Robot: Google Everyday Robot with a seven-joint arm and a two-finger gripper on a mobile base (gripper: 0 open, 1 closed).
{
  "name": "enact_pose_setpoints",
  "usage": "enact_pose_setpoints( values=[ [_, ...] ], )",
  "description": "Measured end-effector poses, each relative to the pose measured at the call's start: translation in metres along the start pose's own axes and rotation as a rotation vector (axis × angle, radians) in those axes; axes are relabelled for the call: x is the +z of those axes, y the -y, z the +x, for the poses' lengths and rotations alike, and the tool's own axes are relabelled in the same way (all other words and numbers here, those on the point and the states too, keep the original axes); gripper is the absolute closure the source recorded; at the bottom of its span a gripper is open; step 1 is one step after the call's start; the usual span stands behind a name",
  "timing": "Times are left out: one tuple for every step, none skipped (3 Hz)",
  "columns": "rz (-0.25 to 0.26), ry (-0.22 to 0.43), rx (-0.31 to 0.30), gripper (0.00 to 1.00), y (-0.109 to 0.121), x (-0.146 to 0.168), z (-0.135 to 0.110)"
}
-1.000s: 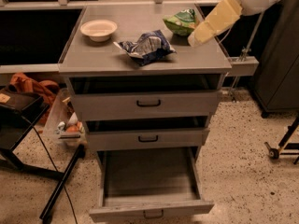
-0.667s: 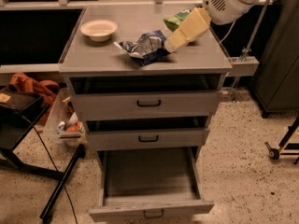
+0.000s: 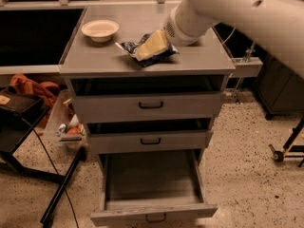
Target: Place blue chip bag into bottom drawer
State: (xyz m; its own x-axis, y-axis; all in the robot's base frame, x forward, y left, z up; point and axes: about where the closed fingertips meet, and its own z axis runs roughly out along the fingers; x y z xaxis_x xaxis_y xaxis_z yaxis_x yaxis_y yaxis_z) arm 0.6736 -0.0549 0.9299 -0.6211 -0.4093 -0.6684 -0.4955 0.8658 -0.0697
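Note:
The blue chip bag (image 3: pixel 127 47) lies crumpled on the grey cabinet top (image 3: pixel 199 61), right of a white bowl (image 3: pixel 99 30). My gripper (image 3: pixel 146 50), pale yellow at the end of the white arm (image 3: pixel 237 8), reaches in from the upper right. It hovers above the bag and covers its middle. The bottom drawer (image 3: pixel 152 177) is pulled out far and its tray is bare. The green chip bag is hidden behind my arm.
The two upper drawers (image 3: pixel 151 106) stand slightly ajar. A black stand (image 3: pixel 19 122) with a cable, an orange cloth (image 3: pixel 33 87) and a bin of small items (image 3: pixel 69 127) are at the left. A wheeled stand base (image 3: pixel 285 151) is at the right.
My arm has swung left and down from the cabinet's right rear corner. The gripper is now above the blue chip bag. The bag and drawers have not moved.

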Motion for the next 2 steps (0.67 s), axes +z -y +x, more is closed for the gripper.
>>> enact_pose_setpoints(
  values=[
    [0.016, 0.053, 0.098, 0.0, 0.0, 0.053, -0.015],
    [0.014, 0.084, 0.166, 0.0, 0.005, 0.096, -0.029]
  ],
)
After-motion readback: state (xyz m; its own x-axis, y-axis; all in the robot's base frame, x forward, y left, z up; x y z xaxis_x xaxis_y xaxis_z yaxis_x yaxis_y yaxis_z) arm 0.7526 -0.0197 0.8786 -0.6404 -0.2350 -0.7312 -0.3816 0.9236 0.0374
